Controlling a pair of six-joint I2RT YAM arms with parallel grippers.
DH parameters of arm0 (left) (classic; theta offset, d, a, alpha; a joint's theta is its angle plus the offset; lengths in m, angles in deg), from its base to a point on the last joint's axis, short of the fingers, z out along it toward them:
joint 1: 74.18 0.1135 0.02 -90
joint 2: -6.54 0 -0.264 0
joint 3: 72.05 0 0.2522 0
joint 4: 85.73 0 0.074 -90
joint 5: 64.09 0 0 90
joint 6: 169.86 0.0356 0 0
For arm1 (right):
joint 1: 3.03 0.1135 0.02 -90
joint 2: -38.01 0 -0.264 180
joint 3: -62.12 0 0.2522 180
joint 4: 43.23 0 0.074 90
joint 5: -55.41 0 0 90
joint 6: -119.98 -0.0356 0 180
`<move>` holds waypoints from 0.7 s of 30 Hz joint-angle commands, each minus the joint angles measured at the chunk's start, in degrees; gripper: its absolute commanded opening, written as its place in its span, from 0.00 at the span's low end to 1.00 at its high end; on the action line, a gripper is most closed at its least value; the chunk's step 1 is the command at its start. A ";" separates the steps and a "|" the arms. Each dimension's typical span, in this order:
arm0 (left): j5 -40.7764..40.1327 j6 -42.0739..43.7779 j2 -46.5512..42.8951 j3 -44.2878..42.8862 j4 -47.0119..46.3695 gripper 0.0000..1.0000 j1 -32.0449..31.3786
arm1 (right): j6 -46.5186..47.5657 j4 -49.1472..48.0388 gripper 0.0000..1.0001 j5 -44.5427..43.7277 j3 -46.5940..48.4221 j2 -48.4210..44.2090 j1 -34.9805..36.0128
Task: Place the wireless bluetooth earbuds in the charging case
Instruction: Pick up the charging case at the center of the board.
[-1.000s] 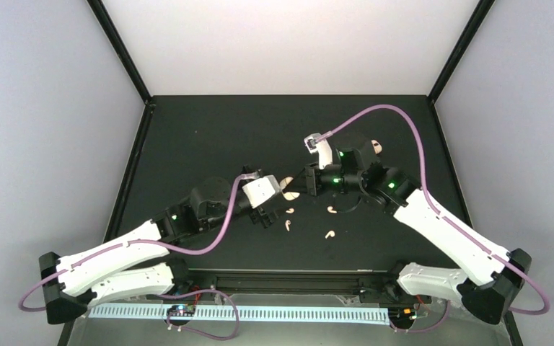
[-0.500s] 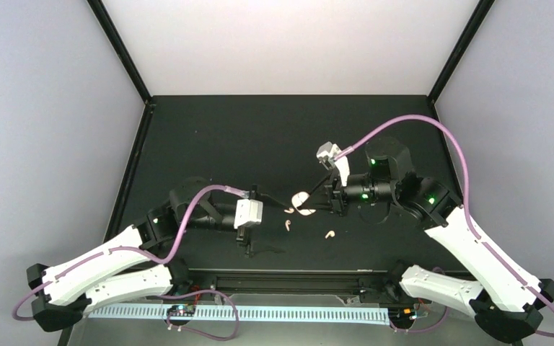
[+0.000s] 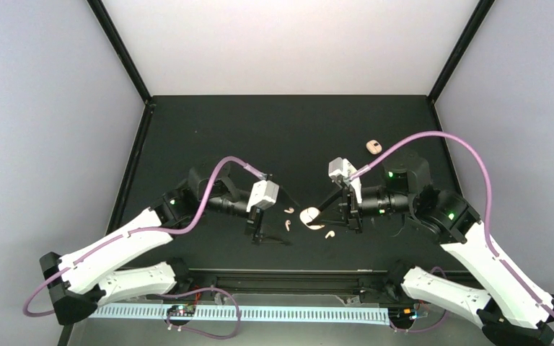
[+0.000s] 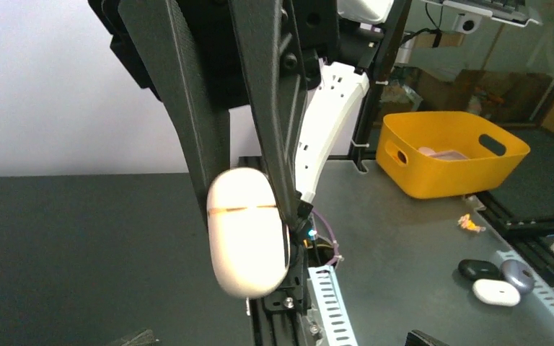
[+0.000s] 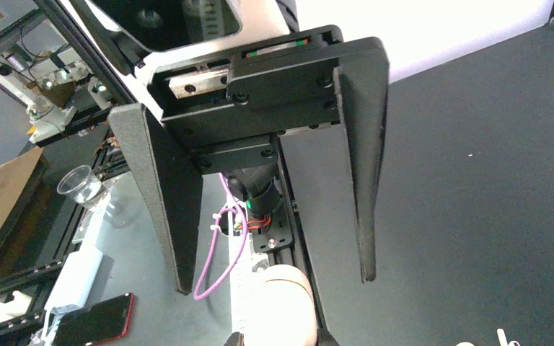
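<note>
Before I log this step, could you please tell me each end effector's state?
Left end effector: open, holding nothing.
Right end effector: closed on the charging case.

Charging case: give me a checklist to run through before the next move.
1. Charging case secured in the right gripper: ok, clamped between both fingers.
2. Case lid open for loading: not ok, the seam is shut.
3. Left gripper free to work: ok, jaws wide, nothing between them.
4. Earbuds within reach: ok, loose on the table near both grippers.
5. All four earbuds in sight: cannot tell, only three show clearly from above.
</note>
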 commanded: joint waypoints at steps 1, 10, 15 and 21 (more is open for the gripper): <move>4.06 -3.57 3.28 -5.98 0.18 0.90 0.37 | 1.78 0.10 0.01 0.42 -0.42 0.31 0.86; 7.73 -4.63 9.29 -10.89 3.67 0.76 0.37 | 2.40 0.12 0.01 -0.45 -0.62 0.86 1.62; 7.86 -4.85 10.45 -11.12 3.52 0.63 0.37 | 2.45 -0.26 0.01 -0.74 -1.00 0.65 1.77; 7.99 -6.78 12.04 -11.52 2.64 0.55 0.37 | 1.68 -1.96 0.01 -1.61 -1.86 -0.01 1.72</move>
